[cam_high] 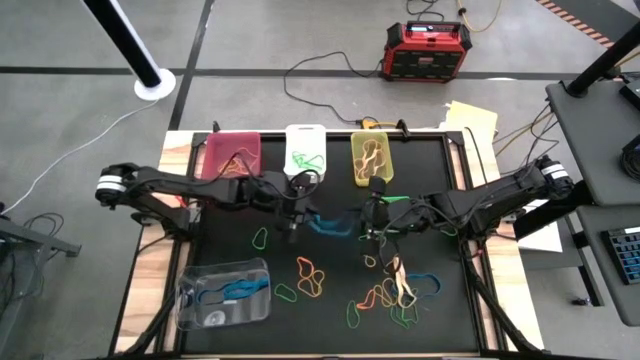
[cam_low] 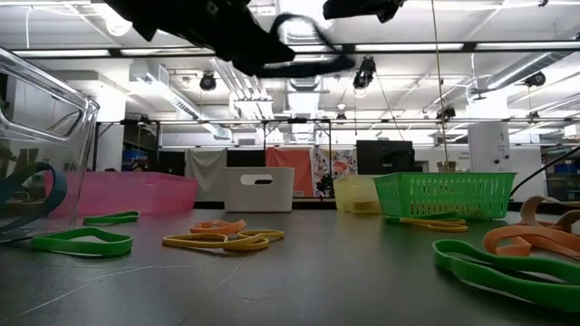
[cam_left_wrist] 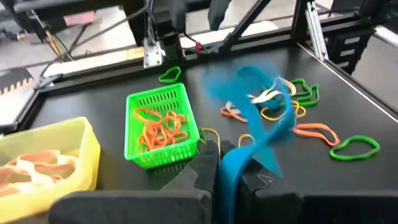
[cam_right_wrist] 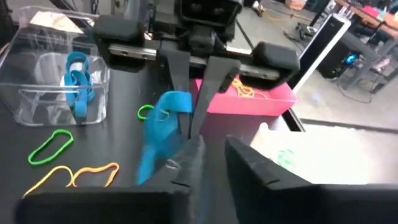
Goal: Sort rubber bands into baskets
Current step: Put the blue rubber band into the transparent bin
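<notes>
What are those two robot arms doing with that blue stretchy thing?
They are passing a blue rubber band from one arm to the other above the middle of the black table. The left gripper has pinched it shut, and the right gripper, close beside it, has its fingers slightly apart. Other coloured rubber bands lie loose on the table. Blue ones already sit in the clear plastic basket, orange ones in the small green mesh basket.

Bright, even light comes from ceiling strip lamps [cam_low: 471,45] in the low view, throwing soft sheen on the black table [cam_low: 299,272]. Both wrist views show motion blur on the blue band [cam_left_wrist: 261,118]; the low view's foreground is soft
</notes>
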{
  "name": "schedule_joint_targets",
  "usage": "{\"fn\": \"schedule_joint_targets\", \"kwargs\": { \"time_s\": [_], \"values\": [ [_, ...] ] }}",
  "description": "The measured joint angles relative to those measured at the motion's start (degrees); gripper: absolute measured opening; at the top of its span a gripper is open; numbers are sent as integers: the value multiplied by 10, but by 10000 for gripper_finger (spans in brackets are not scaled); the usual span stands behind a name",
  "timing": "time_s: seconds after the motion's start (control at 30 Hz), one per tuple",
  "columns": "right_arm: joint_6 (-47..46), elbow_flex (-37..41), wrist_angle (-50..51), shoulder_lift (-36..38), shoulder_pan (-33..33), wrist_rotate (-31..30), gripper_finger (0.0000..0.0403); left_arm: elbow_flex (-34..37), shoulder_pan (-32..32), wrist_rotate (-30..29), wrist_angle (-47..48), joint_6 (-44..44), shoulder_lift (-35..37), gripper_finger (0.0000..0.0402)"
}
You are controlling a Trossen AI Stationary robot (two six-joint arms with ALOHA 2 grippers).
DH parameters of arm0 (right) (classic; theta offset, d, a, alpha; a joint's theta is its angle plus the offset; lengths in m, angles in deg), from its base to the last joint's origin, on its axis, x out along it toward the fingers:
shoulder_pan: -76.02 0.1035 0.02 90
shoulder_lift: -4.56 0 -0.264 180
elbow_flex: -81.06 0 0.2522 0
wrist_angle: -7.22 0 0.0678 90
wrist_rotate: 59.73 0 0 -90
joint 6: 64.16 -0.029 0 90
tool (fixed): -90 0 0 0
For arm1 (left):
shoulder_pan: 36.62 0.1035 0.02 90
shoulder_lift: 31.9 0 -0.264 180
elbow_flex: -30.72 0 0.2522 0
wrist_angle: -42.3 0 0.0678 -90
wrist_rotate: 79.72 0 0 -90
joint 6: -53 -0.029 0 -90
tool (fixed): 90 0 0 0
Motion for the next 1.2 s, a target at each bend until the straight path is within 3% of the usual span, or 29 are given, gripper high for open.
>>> {"fn": "schedule_joint_targets", "kwargs": {
  "time_s": [0.17, 0.37, 0.53, 0.8, 1.2],
  "values": [
    [-15, 0, 2, 0, 0, 0, 133, 0, -7, 1, 84, 7, 46, 0],
    [-4, 0, 10, 0, -3, 0, 175, -34, -47, 35, 280, 63, 120, 0],
    [3, 1, 11, 0, -10, 0, 184, -83, -110, 33, 439, 137, 160, 0],
    [17, 7, 11, 0, -14, 0, 185, -142, -205, 31, 552, 288, 172, 0],
    [1, 26, 12, 0, -14, 0, 185, -97, -268, 9, 647, 451, 145, 0]
  ]
}}
